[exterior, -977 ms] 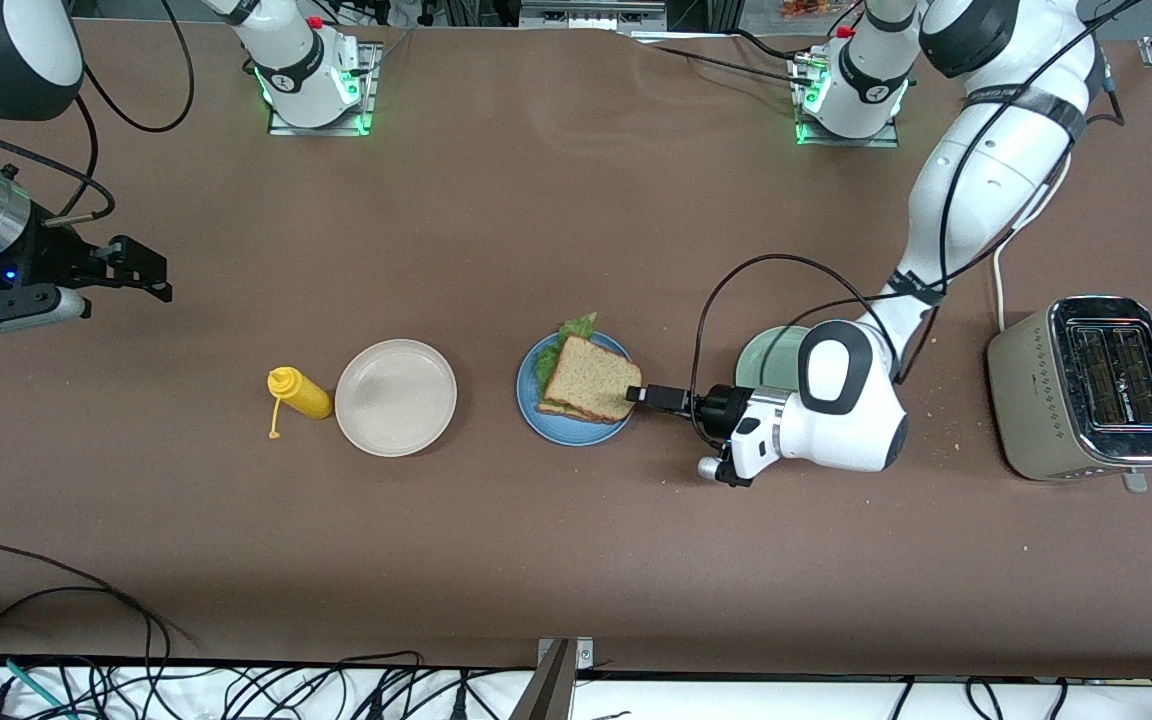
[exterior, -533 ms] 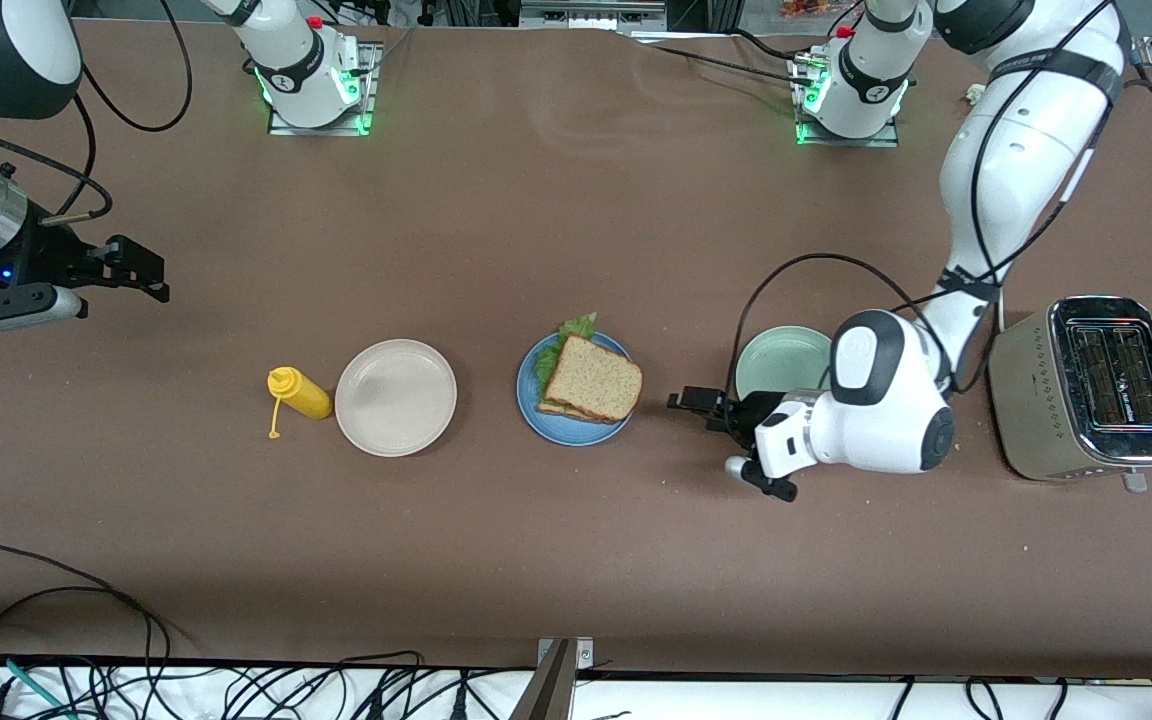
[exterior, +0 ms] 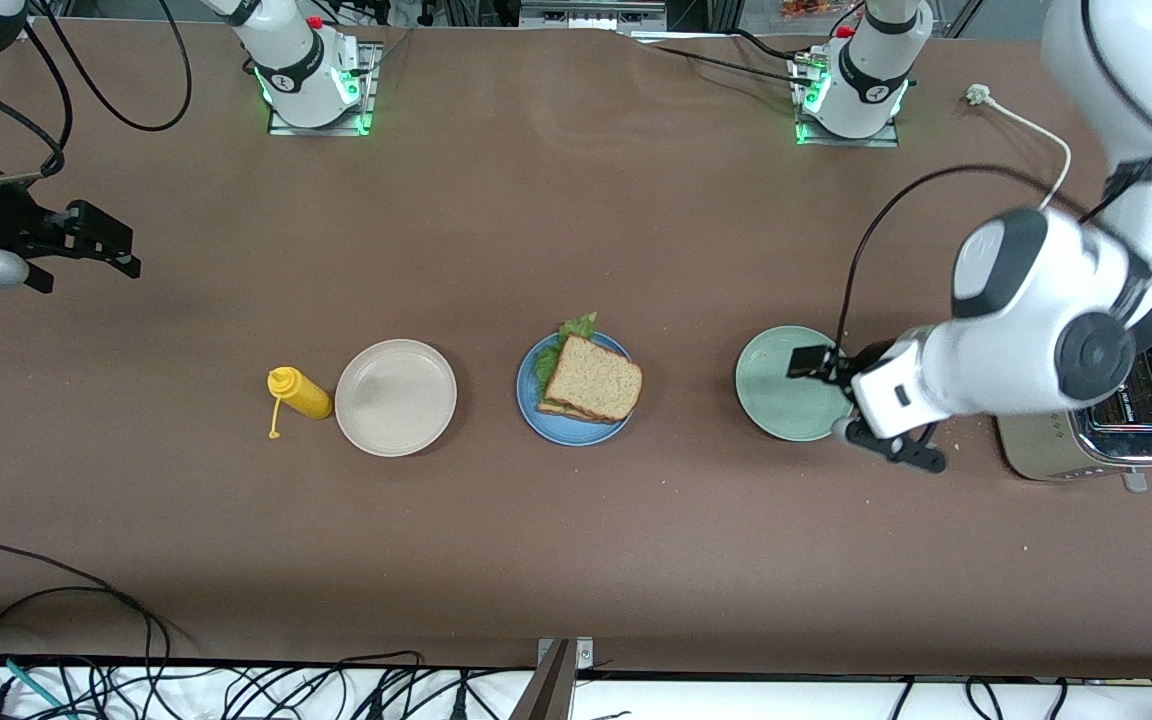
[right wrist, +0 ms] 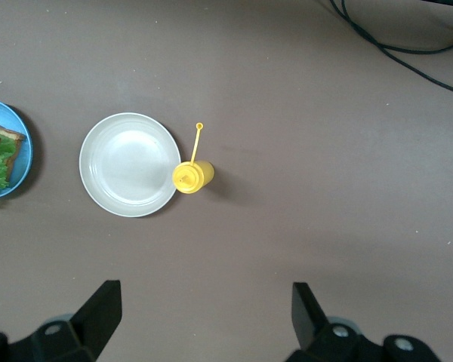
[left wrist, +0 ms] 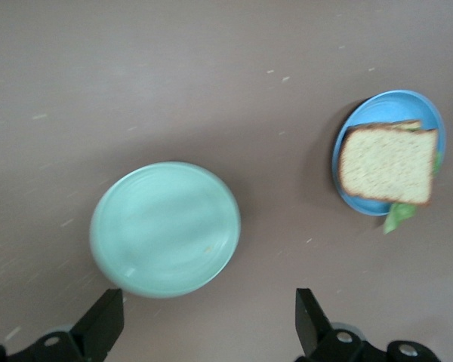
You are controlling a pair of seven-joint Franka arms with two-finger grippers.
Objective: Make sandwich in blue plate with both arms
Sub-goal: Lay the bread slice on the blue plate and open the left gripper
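The sandwich [exterior: 591, 381], brown toast on top with green lettuce sticking out, lies on the blue plate [exterior: 528, 398] in the middle of the table. It also shows in the left wrist view [left wrist: 389, 164] on the blue plate [left wrist: 385, 99]. My left gripper [exterior: 808, 365] is open and empty, up in the air over the pale green plate [exterior: 776, 405]; in its wrist view the gripper [left wrist: 208, 324] is over that plate's edge [left wrist: 166, 226]. My right gripper [exterior: 121, 250] is open and empty, raised over bare table at the right arm's end, and waits [right wrist: 204, 317].
A beige plate [exterior: 396, 397] and a yellow mustard bottle [exterior: 302, 394] lie beside the blue plate toward the right arm's end. A silver toaster [exterior: 1151, 405] stands at the left arm's end, partly hidden by the left arm. Its white cord [exterior: 1026, 125] lies on the table.
My left gripper has pulled away toward the toaster and risen over the pale green plate. My right gripper has risen slightly.
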